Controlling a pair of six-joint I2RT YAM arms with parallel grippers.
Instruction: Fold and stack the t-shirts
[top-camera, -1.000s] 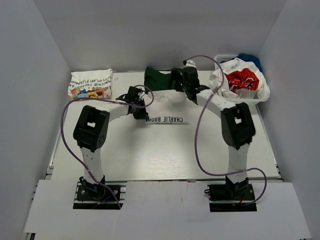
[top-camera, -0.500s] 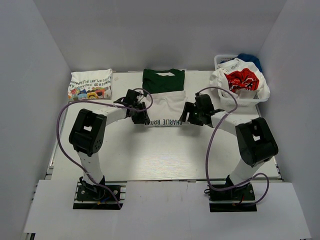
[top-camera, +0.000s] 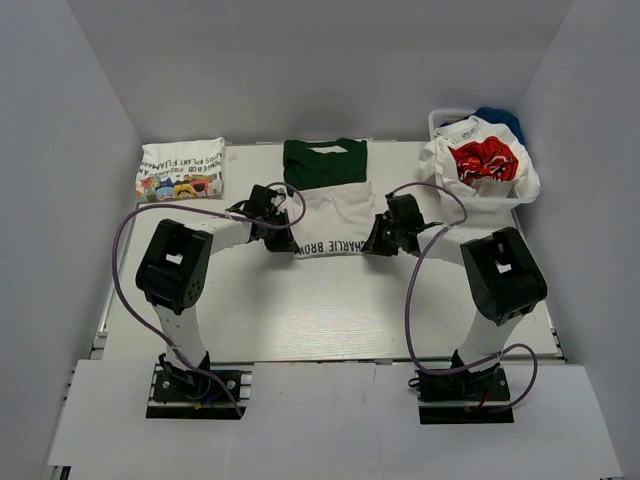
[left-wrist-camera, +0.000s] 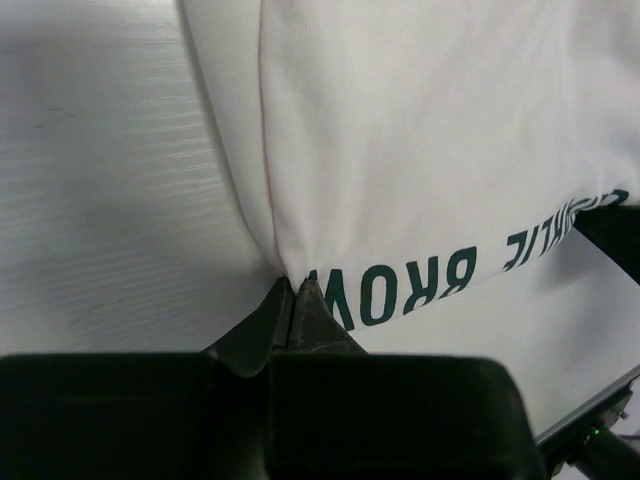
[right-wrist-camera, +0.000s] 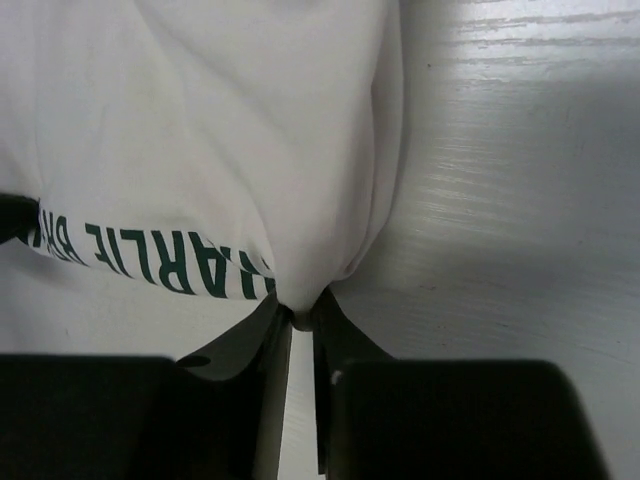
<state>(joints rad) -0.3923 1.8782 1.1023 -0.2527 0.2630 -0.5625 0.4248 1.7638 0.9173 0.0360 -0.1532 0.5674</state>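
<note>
1. The counter (top-camera: 300, 310) is a pale, white-washed wood-grain board. It fills the floor of a plain booth whose white walls (top-camera: 300, 70) close it in at the left, far and right sides.
2. A green-and-white t-shirt (top-camera: 326, 195) lies flat at the far middle of the counter. Its dark green top part is toward the far wall. Its white part carries the green words "CHARLIE BROWN" along the near edge.
3. The left gripper (left-wrist-camera: 295, 285) has its fingers pressed together on the near-left corner of that shirt, right at the counter surface.
4. The right gripper (right-wrist-camera: 300, 315) is clamped on the near-right corner, with a tuck of white cloth between its fingers.
5. A folded t-shirt (top-camera: 181, 168) with a colourful print and black text rests at the far left of the counter.
6. At the far right stands a white mesh basket (top-camera: 440, 118). A red-printed t-shirt (top-camera: 482, 160) is heaped in it and spills over the rim, and a blue cloth (top-camera: 503, 118) shows behind.
7. Purple cables (top-camera: 125, 250) loop beside both arms.
</note>
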